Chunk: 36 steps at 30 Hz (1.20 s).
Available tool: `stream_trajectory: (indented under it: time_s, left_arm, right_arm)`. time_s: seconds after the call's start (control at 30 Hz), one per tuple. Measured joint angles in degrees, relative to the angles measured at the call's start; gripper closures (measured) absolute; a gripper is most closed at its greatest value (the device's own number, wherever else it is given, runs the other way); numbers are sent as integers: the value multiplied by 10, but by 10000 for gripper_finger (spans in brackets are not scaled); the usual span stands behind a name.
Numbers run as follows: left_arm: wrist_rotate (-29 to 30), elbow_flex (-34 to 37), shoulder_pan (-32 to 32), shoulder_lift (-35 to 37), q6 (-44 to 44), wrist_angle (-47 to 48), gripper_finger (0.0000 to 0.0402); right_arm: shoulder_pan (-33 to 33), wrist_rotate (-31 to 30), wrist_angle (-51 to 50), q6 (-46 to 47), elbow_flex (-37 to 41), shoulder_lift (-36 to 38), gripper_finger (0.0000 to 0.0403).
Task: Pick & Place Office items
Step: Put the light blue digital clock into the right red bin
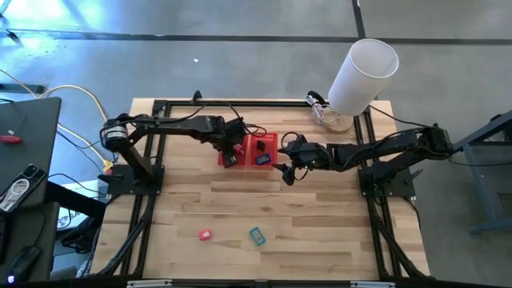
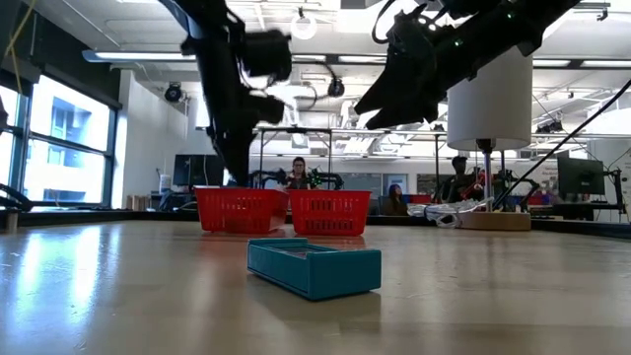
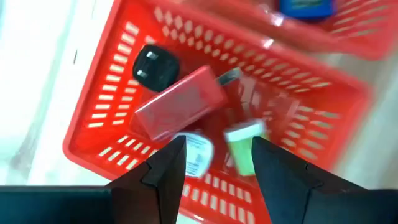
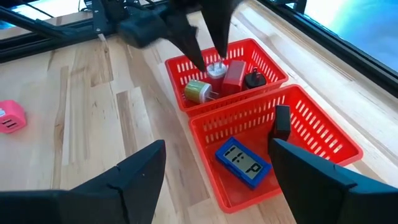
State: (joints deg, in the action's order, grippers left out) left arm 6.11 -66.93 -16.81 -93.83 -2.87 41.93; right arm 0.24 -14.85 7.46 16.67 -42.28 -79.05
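1. Wooden tabletop [image 1: 304, 216] in a large open workshop; people sit at desks far behind it in the low view.
2. Two red mesh baskets sit between my two arms; they lie side by side.
3. My left claw [image 1: 232, 155] hangs over the basket on my left side. Fingers [image 3: 166, 169] stand apart with nothing between them; the claw is open.
4. That basket holds a black plug-like item [image 3: 155, 67], a red-pink box [image 3: 180, 102], a green item [image 3: 242, 146] and a white-capped piece [image 3: 196, 154] beside it. Exact identity of the last one: cannot tell.
5. The other basket holds the dark blue item with a small display [image 4: 244, 160], lying flat on the mesh floor.
6. My right claw [image 1: 286, 170] is beside the baskets on their right-hand side, above the tabletop. Fingers are spread wide, holding nothing.
7. A pink item [image 1: 205, 234] and a teal item [image 1: 256, 235] lie on the near part of the tabletop, near each other, well apart from the baskets.
8. A big white cylinder [image 1: 364, 74] stands at the far right corner.
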Motion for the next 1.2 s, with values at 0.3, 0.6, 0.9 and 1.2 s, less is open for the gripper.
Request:
stream_trajectory:
  time_s: [0.3,0.6,0.9,1.2]
  left_arm:
    - [0,-4,78,57,-56,5,228]
    - [-1,-4,202,60,-135,8,228]
    - [-1,-4,321,60,-52,-25,228]
    - [-1,4,379,24,53,-123,227]
  right_arm:
    - [36,-17,-1,-4,0,0,127]
    - [112,-75,-34,38,0,0,127]
    - [155,-75,-67,76,0,0,127]
    - [152,-76,-64,78,0,0,127]
